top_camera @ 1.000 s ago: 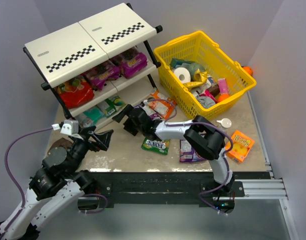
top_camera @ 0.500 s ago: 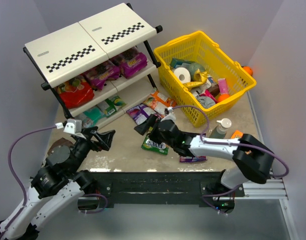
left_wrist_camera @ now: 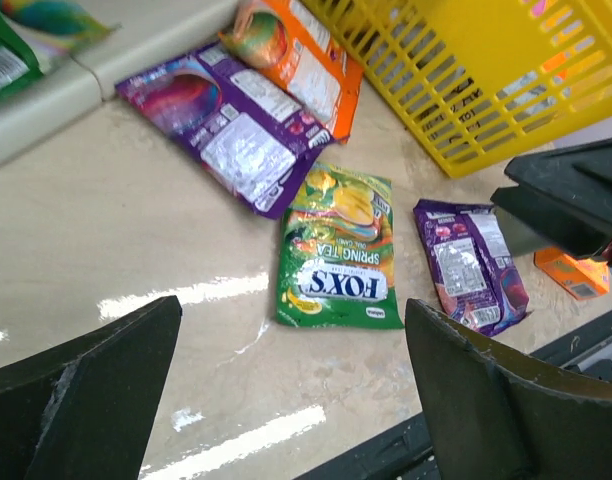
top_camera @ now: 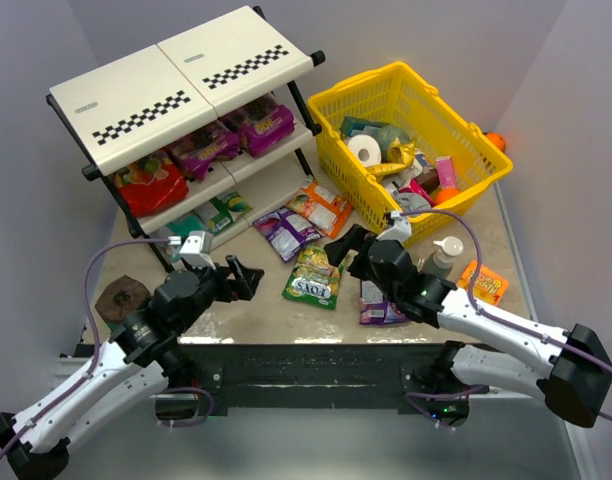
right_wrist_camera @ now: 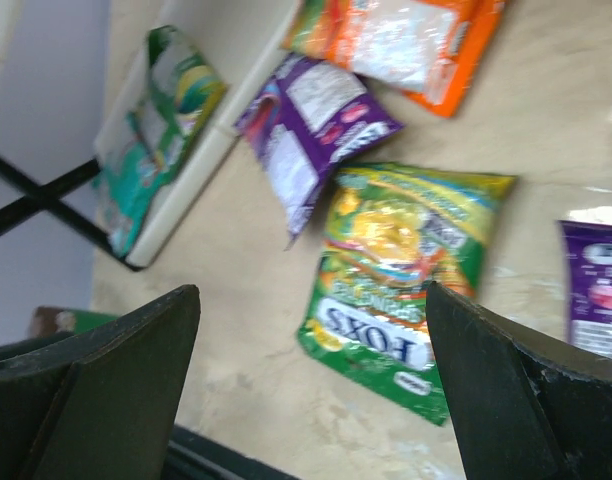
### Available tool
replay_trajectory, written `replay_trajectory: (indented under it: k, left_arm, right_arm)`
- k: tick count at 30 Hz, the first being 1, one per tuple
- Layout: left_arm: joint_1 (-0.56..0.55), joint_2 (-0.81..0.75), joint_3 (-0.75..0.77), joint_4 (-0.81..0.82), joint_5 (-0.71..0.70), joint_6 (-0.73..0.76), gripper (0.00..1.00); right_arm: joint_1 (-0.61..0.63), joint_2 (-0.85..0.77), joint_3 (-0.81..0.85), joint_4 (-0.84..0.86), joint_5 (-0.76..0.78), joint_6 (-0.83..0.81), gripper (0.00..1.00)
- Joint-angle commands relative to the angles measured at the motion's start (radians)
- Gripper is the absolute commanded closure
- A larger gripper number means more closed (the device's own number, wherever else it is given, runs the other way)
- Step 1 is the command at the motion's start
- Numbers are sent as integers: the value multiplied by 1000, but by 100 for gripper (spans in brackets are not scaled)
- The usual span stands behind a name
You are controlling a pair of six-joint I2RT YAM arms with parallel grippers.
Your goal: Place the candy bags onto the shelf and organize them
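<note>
The shelf (top_camera: 176, 80) stands at the back left. Red (top_camera: 151, 182), magenta (top_camera: 204, 148) and purple (top_camera: 261, 122) candy bags lie on its middle tier, teal and green ones (top_camera: 201, 220) on the bottom tier. On the table lie a purple bag (top_camera: 286, 230), an orange bag (top_camera: 321, 208), a green FOX'S bag (top_camera: 314, 275) and another purple bag (top_camera: 381, 300). My left gripper (top_camera: 244, 280) hovers open just left of the green bag (left_wrist_camera: 338, 250). The right gripper (top_camera: 346, 245) hangs open above that bag's (right_wrist_camera: 406, 270) right side, holding nothing.
A yellow mesh basket (top_camera: 478, 175) full of mixed goods sits at the back right. A grey bottle with a white cap (top_camera: 444, 255) and a small orange box (top_camera: 483, 283) lie behind the right arm. A brown object (top_camera: 121, 297) rests at the left edge.
The right arm has drawn back from the shelf's foot and swung right, uncovering the purple and orange bags. The left gripper has moved forward and right toward the green bag.
</note>
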Motion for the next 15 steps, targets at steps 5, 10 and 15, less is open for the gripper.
replay_trajectory:
  k: [5,10,15]
  left_arm:
    - [-2,53,-47,132,14,-67,1]
    - [-2,103,-116,216,35,-69,3]
    - [-2,178,-183,349,81,-104,17]
  right_arm:
    - [-12,24,45,-128,20,-87,4]
    - [-12,43,12,-103,-47,-131,11]
    - [-12,90,-24,-85,-58,-108,16]
